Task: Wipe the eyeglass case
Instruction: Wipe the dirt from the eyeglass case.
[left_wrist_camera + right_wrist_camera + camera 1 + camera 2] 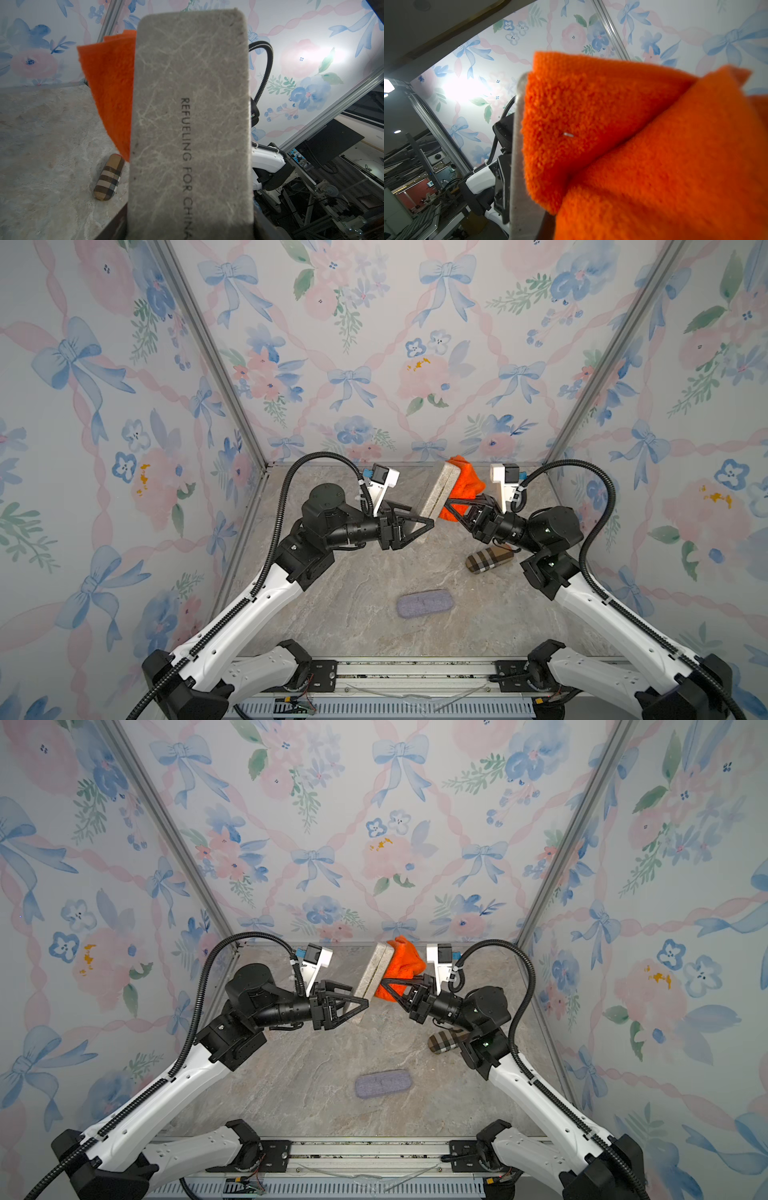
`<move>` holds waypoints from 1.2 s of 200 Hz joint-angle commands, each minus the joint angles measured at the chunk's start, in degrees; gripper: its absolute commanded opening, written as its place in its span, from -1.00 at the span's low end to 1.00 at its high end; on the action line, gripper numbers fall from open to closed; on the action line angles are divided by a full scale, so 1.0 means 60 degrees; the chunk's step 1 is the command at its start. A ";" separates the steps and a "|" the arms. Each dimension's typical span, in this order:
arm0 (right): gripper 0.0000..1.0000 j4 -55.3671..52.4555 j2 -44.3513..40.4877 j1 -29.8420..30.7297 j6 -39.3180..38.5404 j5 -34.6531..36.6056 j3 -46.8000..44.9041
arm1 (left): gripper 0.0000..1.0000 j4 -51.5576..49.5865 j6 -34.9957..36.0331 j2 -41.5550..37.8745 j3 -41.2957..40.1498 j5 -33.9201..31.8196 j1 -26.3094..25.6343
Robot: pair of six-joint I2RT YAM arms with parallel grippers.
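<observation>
Blue-grey case (424, 604); marbled case (436, 497), seemingly shut, against orange cloth (467, 485)

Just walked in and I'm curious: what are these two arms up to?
The left gripper holds a grey eyeglass case up off the table, and the right gripper presses an orange cloth against its side to wipe it. A plaid case and a bluish-grey case lie on the table, untouched.
</observation>
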 commanded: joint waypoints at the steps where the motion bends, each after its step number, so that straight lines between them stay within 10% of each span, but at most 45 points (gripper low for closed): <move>1: -1.00 0.0171 -0.0242 0.0089 -0.0351 -0.0277 0.0376 | -0.68 0.0113 -0.0123 -0.0307 -0.0240 0.0257 -0.0057; 66: -1.00 0.1213 0.0209 0.1496 -0.0361 -0.0323 -0.1446 | -0.68 0.0474 -0.0105 -0.0276 -0.0161 0.0503 -0.0042; 175: -1.00 -0.0526 0.1042 -0.0206 -0.1581 -0.1402 0.1572 | -0.67 0.0437 -0.0050 -0.0443 -0.0444 0.0462 0.0014; 240: -1.00 -0.0609 0.0089 0.1546 -0.2070 -0.1471 0.0036 | -0.68 0.0908 -0.0140 -0.0411 -0.0355 0.0318 0.0089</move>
